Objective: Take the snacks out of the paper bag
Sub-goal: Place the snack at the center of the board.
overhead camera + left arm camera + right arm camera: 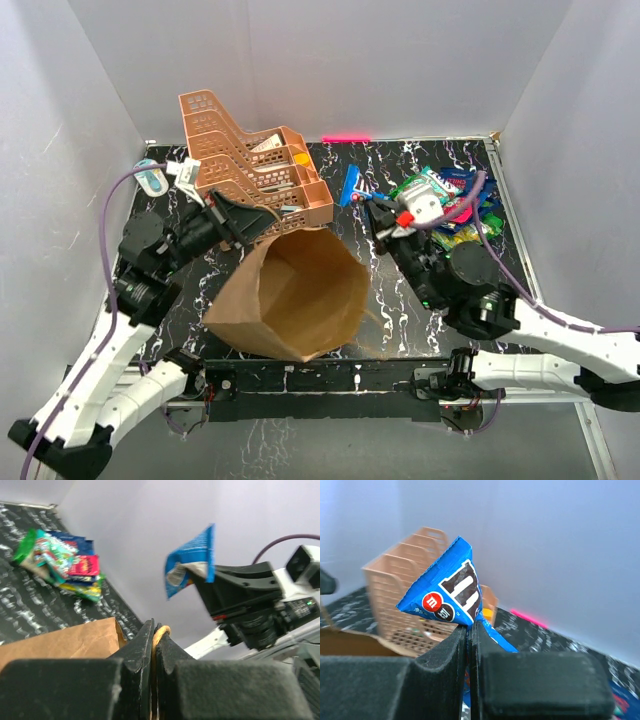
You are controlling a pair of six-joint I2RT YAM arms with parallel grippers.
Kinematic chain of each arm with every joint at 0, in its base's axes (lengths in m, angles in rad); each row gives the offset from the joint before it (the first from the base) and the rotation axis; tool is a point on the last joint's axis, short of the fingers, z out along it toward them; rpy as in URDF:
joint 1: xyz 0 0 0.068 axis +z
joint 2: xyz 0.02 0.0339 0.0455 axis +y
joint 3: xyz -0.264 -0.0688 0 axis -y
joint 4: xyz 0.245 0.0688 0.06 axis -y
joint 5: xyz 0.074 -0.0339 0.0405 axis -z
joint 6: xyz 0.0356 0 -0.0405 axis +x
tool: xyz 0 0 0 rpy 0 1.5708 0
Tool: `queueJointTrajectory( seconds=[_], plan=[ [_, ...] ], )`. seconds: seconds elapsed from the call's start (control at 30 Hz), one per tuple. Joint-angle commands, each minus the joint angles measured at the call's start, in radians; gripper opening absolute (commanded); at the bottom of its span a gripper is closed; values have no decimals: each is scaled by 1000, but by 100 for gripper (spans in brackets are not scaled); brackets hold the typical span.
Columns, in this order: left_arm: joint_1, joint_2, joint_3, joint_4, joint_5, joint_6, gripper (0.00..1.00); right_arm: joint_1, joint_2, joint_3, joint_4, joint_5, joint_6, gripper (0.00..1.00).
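The brown paper bag [290,295] hangs tilted from my left gripper over the table's front centre with its mouth wide open, and only brown paper shows inside. My left gripper [266,227] is at the bag's back rim, shut on the bag's twine handle [163,630]. My right gripper [368,203] is to the right of the bag, raised, and shut on a small blue M&M's packet [447,592], which also shows in the top view as a blue packet [350,187]. Several other snacks [445,200] lie heaped at the back right of the table.
An orange mesh tiered tray rack [250,160] stands tipped at the back left, right behind the bag and my left gripper. White walls enclose the black marbled table [400,300] on three sides. A pink strip [345,138] marks the back edge.
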Motion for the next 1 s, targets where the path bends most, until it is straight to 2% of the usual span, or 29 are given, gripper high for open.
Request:
queueJointTrajectory(
  seconds=[0.0,0.13,0.27,0.43,0.63,0.7,0.83,0.97],
  plan=[
    [-1,130,18,378,94,-193,0,-76,63,63,56,297,-4,7],
    [-3,244,66,576,139,-325,0,-236,59,65,14,245,82,8],
    [-3,281,149,535,155,-255,0,-337,74,90,-71,188,160,8],
    [-3,190,33,348,74,-104,0,-414,93,105,-119,159,237,8],
    [-1,39,-90,-25,-114,7,0,-562,207,178,-225,101,310,8],
    [-1,12,-101,-134,-175,13,0,-661,265,213,-285,37,367,7],
    [-1,3,-87,-225,-237,18,0,-859,405,289,-433,-104,512,8],
    [-2,28,-21,-276,-295,14,0,-1053,520,305,-481,-354,636,8]
  ],
)
